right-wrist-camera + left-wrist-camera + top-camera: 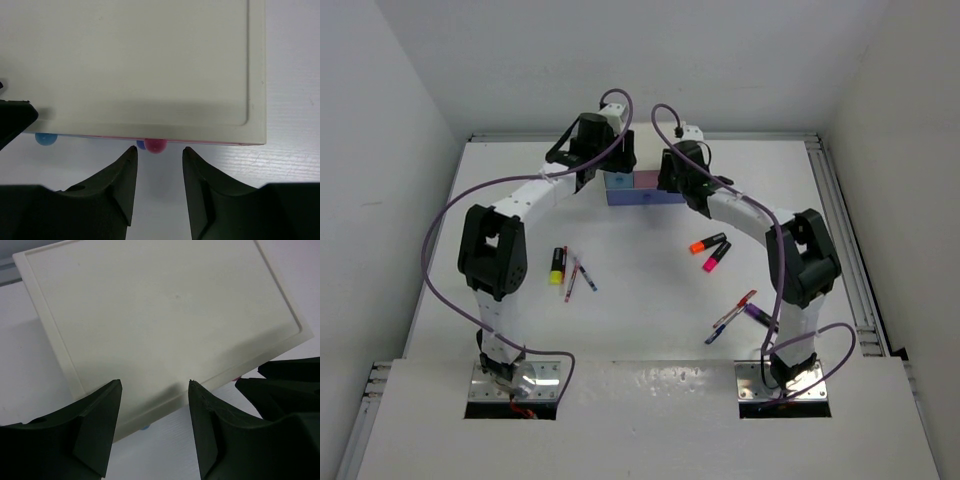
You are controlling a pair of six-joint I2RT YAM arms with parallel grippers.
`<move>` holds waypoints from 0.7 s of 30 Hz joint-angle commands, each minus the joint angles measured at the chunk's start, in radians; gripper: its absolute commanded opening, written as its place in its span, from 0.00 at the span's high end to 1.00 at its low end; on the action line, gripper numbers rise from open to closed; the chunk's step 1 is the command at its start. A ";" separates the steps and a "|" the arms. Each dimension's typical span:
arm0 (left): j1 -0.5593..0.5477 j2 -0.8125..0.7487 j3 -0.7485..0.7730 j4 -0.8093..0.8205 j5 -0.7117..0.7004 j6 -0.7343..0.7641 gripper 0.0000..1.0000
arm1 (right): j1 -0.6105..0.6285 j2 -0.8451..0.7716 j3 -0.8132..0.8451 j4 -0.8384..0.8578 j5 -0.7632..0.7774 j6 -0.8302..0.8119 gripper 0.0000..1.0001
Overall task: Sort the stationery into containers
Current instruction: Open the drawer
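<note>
Hovering just in front of the small white box-shaped cabinet [150, 60] at the far middle of the white surface [640, 290], the right end effector [159, 151] has its jaws moderately apart and empty. The round pink knob [155, 145] of the pink drawer [647, 179] sits just off its fingertips, straight ahead and a touch left of the gap's centre. That drawer would likely pull out toward the arm bases, and the right arm is nearer its knob. The left end effector [155, 383], also parted and empty, hangs above the cabinet's top by its front edge. A stubby orange highlighter [707, 243], pink highlighter [716, 257], yellow highlighter [558, 265] and thin pens [572, 278] lie loose, well apart from the cabinet.
</note>
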 commanded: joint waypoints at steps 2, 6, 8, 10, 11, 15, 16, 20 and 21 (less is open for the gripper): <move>0.017 0.000 0.032 0.033 0.015 -0.008 0.38 | 0.015 0.033 0.056 0.051 0.023 0.005 0.60; 0.025 -0.001 0.032 0.035 0.021 -0.008 0.38 | 0.020 0.050 0.071 0.045 0.026 0.013 0.61; 0.029 -0.003 0.032 0.037 0.020 -0.005 0.38 | 0.020 0.053 0.076 0.051 0.029 0.013 0.61; 0.031 -0.003 0.029 0.037 0.023 -0.006 0.38 | 0.023 0.061 0.087 0.053 0.032 0.013 0.61; 0.031 -0.004 0.026 0.037 0.023 -0.005 0.38 | 0.024 0.064 0.090 0.054 0.035 0.011 0.62; 0.037 -0.004 0.025 0.040 0.026 -0.002 0.38 | 0.030 0.064 0.099 0.053 0.057 0.003 0.63; 0.037 -0.004 0.026 0.040 0.026 -0.002 0.38 | 0.030 0.067 0.099 0.051 0.063 0.003 0.63; 0.041 0.000 0.029 0.040 0.032 0.001 0.38 | 0.032 0.069 0.099 0.048 0.074 0.002 0.67; 0.040 0.000 0.031 0.038 0.035 0.001 0.38 | 0.030 0.067 0.099 0.048 0.075 -0.001 0.69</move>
